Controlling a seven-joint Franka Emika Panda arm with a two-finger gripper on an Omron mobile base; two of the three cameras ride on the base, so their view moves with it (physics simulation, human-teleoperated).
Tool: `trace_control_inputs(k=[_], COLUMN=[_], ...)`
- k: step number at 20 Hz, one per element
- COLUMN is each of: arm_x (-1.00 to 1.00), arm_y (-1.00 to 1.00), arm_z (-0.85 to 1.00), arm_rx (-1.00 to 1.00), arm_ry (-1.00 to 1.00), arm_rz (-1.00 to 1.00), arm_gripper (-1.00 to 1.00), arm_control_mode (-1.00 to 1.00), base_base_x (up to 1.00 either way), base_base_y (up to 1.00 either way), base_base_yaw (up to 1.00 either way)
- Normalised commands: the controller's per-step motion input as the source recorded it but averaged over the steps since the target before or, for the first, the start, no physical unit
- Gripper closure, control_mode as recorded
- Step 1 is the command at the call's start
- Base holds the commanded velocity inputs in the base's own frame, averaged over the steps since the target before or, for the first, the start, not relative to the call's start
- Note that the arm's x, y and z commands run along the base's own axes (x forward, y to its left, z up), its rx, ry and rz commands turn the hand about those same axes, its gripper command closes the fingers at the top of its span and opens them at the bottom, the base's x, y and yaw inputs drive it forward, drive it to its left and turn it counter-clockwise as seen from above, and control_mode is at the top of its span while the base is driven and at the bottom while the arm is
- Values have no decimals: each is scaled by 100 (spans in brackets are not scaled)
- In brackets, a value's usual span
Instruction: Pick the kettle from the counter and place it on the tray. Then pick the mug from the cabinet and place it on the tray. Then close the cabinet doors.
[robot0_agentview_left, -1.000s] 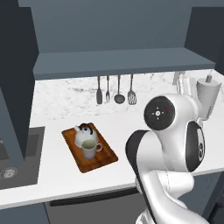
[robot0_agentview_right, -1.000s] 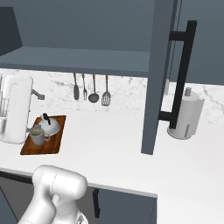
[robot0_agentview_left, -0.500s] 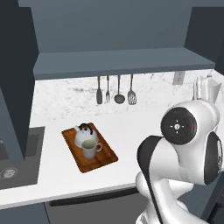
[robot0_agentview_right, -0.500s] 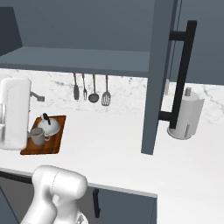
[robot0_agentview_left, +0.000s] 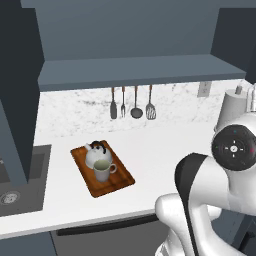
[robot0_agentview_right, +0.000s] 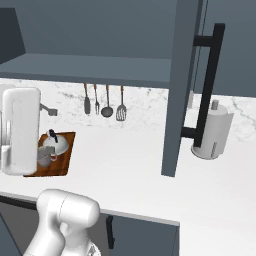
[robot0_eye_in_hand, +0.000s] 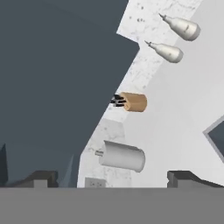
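The kettle (robot0_agentview_left: 96, 153) and the mug (robot0_agentview_left: 102, 171) both sit on the wooden tray (robot0_agentview_left: 120, 180) at the left of the counter (robot0_agentview_left: 165, 145). From the right base view, my white arm partly covers the tray (robot0_agentview_right: 62, 157), the kettle (robot0_agentview_right: 55, 142) and the mug (robot0_agentview_right: 45, 159). The cabinet (robot0_agentview_left: 135, 72) stands open, its doors swung out: one at the left (robot0_agentview_left: 17, 100), one at the right (robot0_agentview_right: 177, 85) with a black bar handle (robot0_agentview_right: 210, 85). My gripper (robot0_eye_in_hand: 114, 178) is open and holds nothing; it faces a dark cabinet panel (robot0_eye_in_hand: 57, 87) and the backsplash.
A paper-towel roll (robot0_agentview_right: 212, 131) stands right of the open door, also in the hand view (robot0_eye_in_hand: 122, 156). Utensils (robot0_agentview_left: 132, 102) hang on the backsplash. A knife block (robot0_eye_in_hand: 131, 102) and two bottles (robot0_eye_in_hand: 175, 51) lie further along. A sink (robot0_agentview_left: 15, 180) is at the left.
My arm has swung to the right across the left base view. The gripper stays open. Kettle, mug and tray have not moved.
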Motion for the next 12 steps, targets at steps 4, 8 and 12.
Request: trace_control_inputs(k=[4,8,12], arm_x=[-1,0,-2], arm_y=[-22,-25,-28], arm_z=[0,0,0], arm_rx=[0,0,0], arm_ry=[-10,-10,-13], arm_rz=[0,0,0], arm_gripper=[-100,-100,-100], arm_control_mode=[-100,-100,-100], base_base_x=[0,0,0], base_base_y=[0,0,0], base_base_yaw=[0,0,0])
